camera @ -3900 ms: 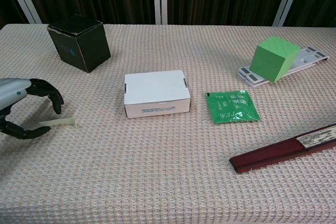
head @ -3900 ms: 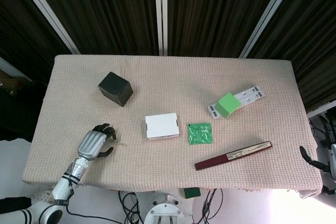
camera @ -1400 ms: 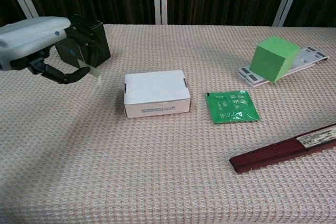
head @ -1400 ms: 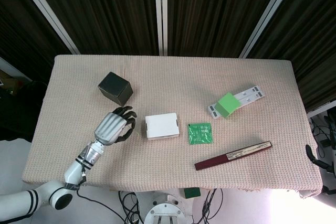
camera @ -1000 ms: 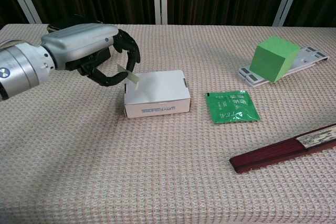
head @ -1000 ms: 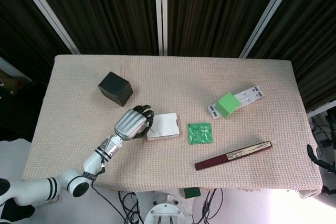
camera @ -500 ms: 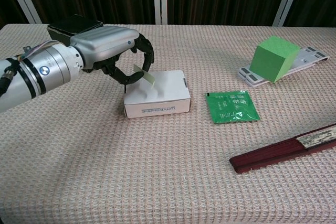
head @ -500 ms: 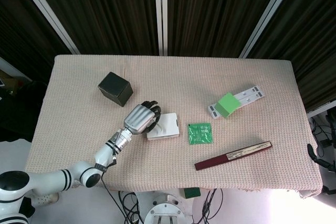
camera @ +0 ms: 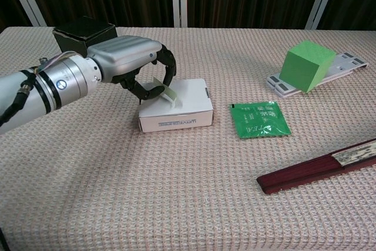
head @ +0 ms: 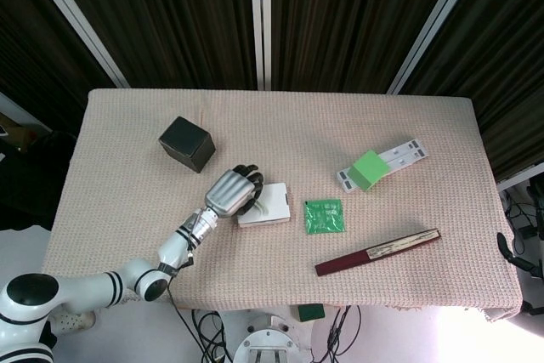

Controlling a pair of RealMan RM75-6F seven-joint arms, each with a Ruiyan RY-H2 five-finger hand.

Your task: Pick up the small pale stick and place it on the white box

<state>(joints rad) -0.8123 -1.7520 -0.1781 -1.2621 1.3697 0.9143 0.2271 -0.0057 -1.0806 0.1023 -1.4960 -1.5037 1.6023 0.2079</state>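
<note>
We note a table [head: 127, 138] in beige woven cloth, bearing black cube [head: 187, 144], white box [camera: 182, 113], green packet [head: 324, 215], folded fan [head: 378, 252], green block [head: 369, 168].

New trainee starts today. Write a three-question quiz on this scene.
1. True or false: the left hand holds the small pale stick over the white box.
2. What lies just right of the white box? A) black cube B) green tea packet C) folded fan
3. Fill in: the green cube rests on a ____ flat tray.

Key: 1 true. 2 B, the green tea packet; the black cube is behind the hand, the folded fan near the front right. 3 white.
</note>
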